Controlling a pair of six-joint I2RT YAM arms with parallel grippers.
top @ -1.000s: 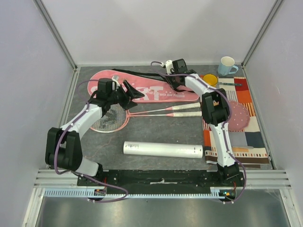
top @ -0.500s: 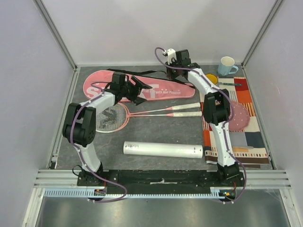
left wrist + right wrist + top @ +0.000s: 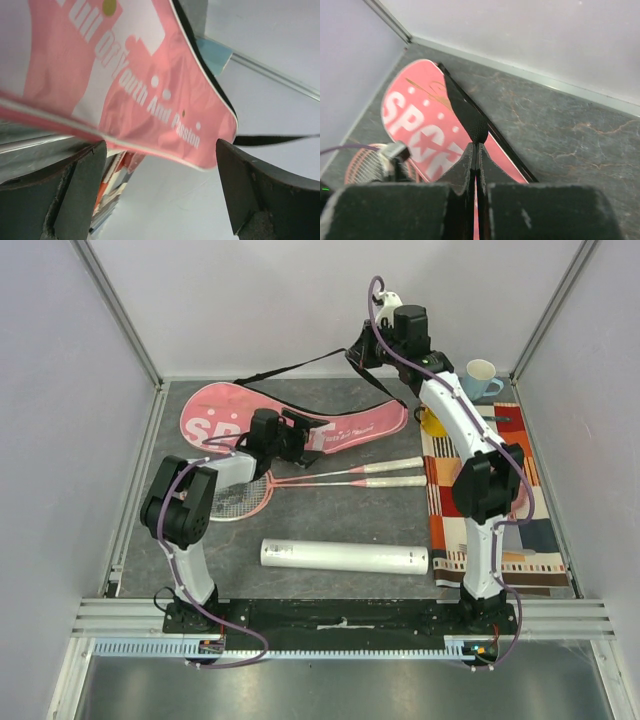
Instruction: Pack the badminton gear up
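Observation:
The pink "SPORT" racket bag (image 3: 230, 418) lies at the back left, its narrow right end lifted. My right gripper (image 3: 360, 352) is shut on the bag's black strap (image 3: 467, 112) and holds it high near the back wall; its jaws (image 3: 476, 147) pinch the strap fold. My left gripper (image 3: 308, 440) is open at the bag's near edge; in the left wrist view the bag (image 3: 150, 90) hangs just above the gap between its fingers (image 3: 160, 185). Two pink rackets (image 3: 235, 495) lie in front of the bag, white handles (image 3: 390, 473) pointing right. The long white tube (image 3: 345, 557) lies near the front. No shuttlecocks are in view.
The striped orange cloth (image 3: 505, 490) lies on the right under the right arm. A pale blue cup (image 3: 480, 377) stands at the back right, and a yellow cup (image 3: 432, 423) sits partly hidden behind the right arm. Walls close in at the back and both sides.
My right gripper has risen and moved back and right with the strap, lifting the bag's narrow end. My left gripper has moved right along the bag to its near edge.

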